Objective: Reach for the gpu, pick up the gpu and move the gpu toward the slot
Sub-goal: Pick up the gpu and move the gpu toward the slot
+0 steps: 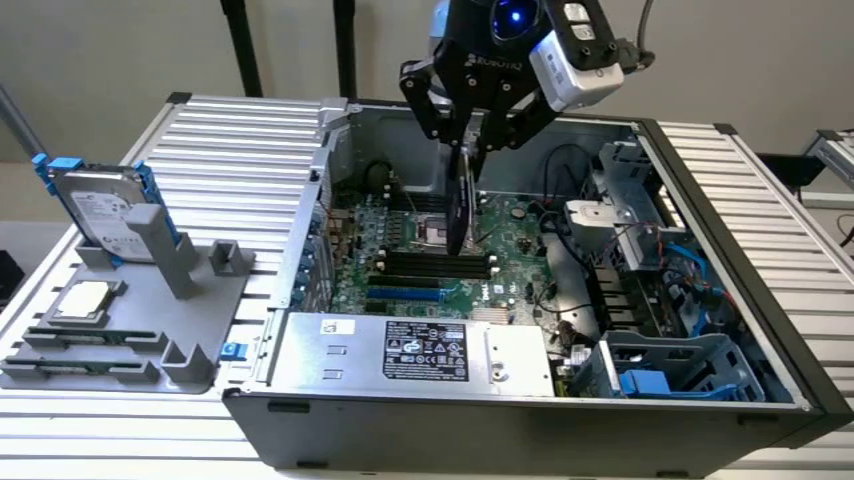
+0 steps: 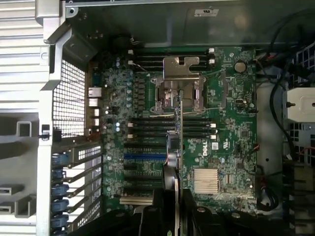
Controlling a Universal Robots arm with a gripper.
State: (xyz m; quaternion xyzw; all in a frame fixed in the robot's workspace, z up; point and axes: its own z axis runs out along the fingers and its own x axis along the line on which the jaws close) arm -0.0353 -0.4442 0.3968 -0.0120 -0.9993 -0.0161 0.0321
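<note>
Dark and edge-on, the gpu [image 1: 462,200] hung clamped in the gripper [image 1: 477,128] above the motherboard [image 1: 514,235] inside the open computer case [image 1: 534,425]. The carry step was underway; lining its edge over the blue slot [image 2: 143,156] looked necessary.

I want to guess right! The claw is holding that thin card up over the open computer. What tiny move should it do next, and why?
Probably a turn and a shift to line the card up with the blue slot. The claw grips the gpu on edge, hanging above the motherboard inside the computer case. In the wrist view the card runs across the black memory slots toward the blue slot, not seated anywhere, so it needs lining up first.
</note>
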